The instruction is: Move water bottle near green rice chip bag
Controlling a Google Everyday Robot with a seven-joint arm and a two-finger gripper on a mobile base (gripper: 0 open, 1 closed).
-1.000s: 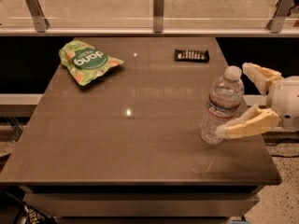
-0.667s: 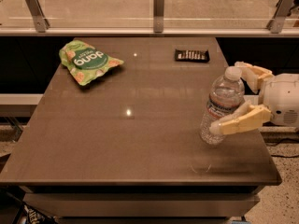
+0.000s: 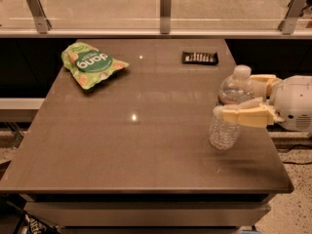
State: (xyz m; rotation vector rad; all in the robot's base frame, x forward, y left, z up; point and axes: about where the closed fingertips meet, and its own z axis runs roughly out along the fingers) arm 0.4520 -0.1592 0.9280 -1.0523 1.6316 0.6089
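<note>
The water bottle (image 3: 225, 129), clear and ribbed with a white cap, stands on the table's right side, near the right edge. My gripper (image 3: 235, 97) reaches in from the right, and its cream fingers (image 3: 243, 115) are closing around the bottle's middle, one in front and one behind. The green rice chip bag (image 3: 90, 63) lies flat at the table's far left, well away from the bottle.
A small flat black bar (image 3: 200, 57) with white marks lies at the far middle right. The brown table (image 3: 136, 145) ends just right of the bottle. A glass rail with metal posts (image 3: 165, 11) runs along the back.
My gripper has moved left around the bottle and its fingers are closing in on it. The bottle has stayed almost in place.
</note>
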